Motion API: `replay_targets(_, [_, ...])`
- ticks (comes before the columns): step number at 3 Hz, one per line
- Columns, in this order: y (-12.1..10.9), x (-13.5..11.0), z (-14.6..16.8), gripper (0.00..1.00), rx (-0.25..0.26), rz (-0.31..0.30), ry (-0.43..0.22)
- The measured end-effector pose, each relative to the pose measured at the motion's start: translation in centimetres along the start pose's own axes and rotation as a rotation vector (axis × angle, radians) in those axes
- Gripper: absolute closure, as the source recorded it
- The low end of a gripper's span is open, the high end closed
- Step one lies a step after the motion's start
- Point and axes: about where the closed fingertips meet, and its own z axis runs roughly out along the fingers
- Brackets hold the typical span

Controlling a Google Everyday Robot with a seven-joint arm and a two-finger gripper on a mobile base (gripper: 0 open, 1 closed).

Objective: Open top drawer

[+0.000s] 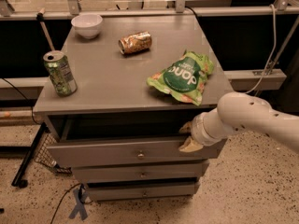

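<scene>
The top drawer (117,152) is the upper of three grey drawers in a cabinet, with a small round metal knob (140,155) at its centre. Its front stands a little out from the cabinet, with a dark gap above it. My gripper (188,136) is at the right end of this drawer's front, at its top edge, well right of the knob. The white arm (247,118) reaches in from the right. Two narrower drawers (140,174) sit below, pushed in.
On the cabinet top (107,85) stand a green can (60,73) at the left, a white bowl (87,25) at the back, a lying can (135,42) and a green chip bag (183,76) near the right edge. Cables and a black frame leg (28,157) lie at the lower left.
</scene>
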Motion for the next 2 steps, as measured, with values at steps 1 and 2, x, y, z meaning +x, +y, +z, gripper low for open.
replay_targets(1, [2.07, 0.01, -1.47, 1.0, -0.009, 0.049, -0.023])
replay_targets(2, [2.55, 0.13, -1.39, 1.0, -0.015, 0.05, -0.023])
